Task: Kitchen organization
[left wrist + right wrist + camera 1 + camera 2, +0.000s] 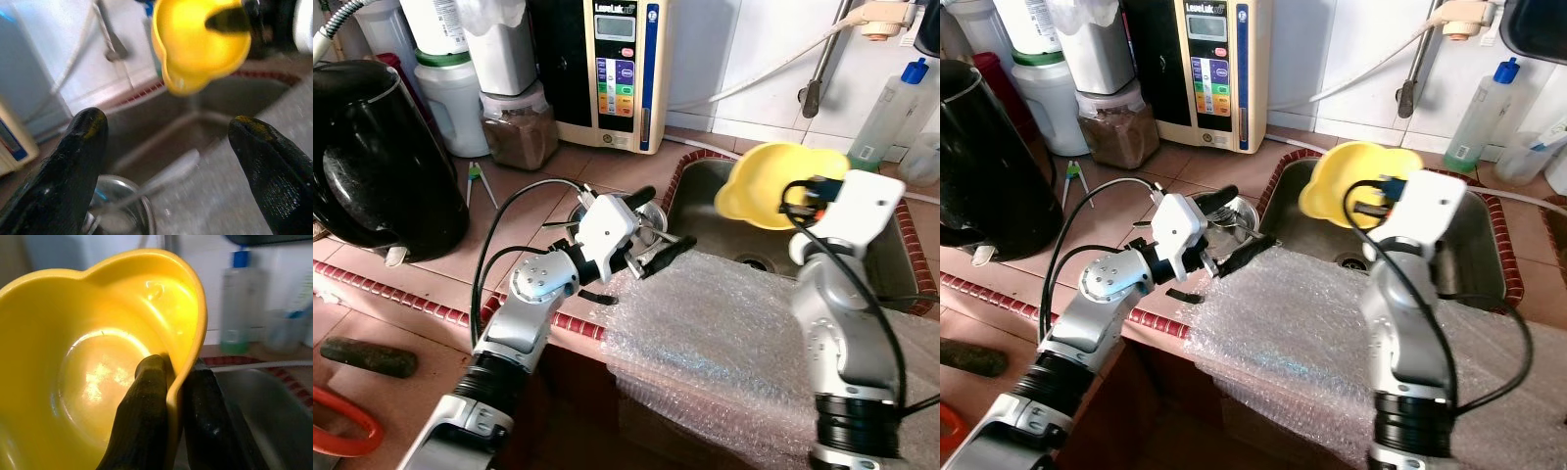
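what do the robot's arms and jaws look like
Both arms are silver metal with black ribbed collars near the base and loose black cables looping outside. Each wrist carries a white boxy housing. The left gripper and right gripper end in two long black fingers with worn, yellowish-smudged tips.

Black kettle (382,162) at my counter's (431,284) left edge. Water purifier (612,69) against the back wall, brown-filled jar (521,127) beside it. Blue-capped bottle (893,113) at the back right corner. Dark cylinder (367,357) on the tiled surface at the front left.
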Controlling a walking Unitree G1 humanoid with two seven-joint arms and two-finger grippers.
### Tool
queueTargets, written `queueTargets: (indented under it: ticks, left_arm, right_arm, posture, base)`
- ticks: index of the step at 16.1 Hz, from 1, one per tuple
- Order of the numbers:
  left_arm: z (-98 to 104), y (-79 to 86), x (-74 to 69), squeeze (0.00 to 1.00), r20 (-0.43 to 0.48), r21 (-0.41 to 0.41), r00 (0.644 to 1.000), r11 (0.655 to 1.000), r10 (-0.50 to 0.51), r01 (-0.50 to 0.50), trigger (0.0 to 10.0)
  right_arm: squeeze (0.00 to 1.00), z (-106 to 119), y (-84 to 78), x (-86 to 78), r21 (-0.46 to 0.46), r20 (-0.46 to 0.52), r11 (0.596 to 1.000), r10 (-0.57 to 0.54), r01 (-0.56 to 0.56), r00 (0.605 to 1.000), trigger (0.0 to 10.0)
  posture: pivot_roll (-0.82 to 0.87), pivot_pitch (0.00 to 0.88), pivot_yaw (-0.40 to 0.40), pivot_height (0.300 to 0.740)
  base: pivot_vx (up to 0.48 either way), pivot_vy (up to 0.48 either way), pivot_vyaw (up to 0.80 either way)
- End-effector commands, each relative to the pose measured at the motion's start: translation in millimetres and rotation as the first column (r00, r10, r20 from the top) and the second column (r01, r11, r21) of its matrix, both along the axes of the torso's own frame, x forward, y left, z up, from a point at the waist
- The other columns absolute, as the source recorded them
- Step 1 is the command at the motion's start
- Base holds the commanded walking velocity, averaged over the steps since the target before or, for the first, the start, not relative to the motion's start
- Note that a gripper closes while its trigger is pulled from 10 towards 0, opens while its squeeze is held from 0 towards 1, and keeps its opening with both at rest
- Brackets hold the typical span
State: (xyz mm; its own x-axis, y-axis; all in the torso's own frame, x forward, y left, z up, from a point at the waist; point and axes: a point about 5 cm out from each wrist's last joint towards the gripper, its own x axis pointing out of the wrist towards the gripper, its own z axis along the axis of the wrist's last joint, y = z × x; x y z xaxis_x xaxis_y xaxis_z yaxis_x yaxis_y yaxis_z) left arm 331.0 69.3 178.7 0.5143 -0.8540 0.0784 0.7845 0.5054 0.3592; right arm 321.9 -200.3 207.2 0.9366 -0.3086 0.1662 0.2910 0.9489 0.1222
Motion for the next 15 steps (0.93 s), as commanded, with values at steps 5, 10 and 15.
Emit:
queueTargets:
  ticks: [5, 10, 15]
  left_arm:
    - [-6, -1.3, -2.0, 1.00, -0.002, 0.110, 0.999, 0.993, -0.051, 0.051, 10.0]
    - [-7, -1.0, -2.9, 1.00, 0.004, 0.144, 0.998, 0.987, -0.070, 0.069, 10.0]
    - [-11, -3.0, -6.0, 1.00, 0.010, 0.181, 0.996, 0.980, -0.086, 0.083, 10.0]
  right_arm:
    - [0.00, -28, -38.0, -13.6, 0.035, -0.124, 0.980, -0.192, 0.198, 0.974, 0.0]
    - [0.00, -54, -63.7, -25.5, 0.058, -0.221, 0.965, -0.239, 0.258, 0.946, 4.0]
    - [1.00, -54, -70.3, -21.3, 0.084, -0.225, 0.961, -0.238, 0.262, 0.945, 10.0]
  posture:
    - [0.04, 0.040, 0.035, 0.740]
    - [0.05, 0.044, 0.046, 0.740]
    - [0.06, 0.042, 0.048, 0.740]
  base:
    - [0.000, 0.000, 0.00]
    - [0.000, 0.000, 0.00]
    - [0.000, 0.000, 0.00]
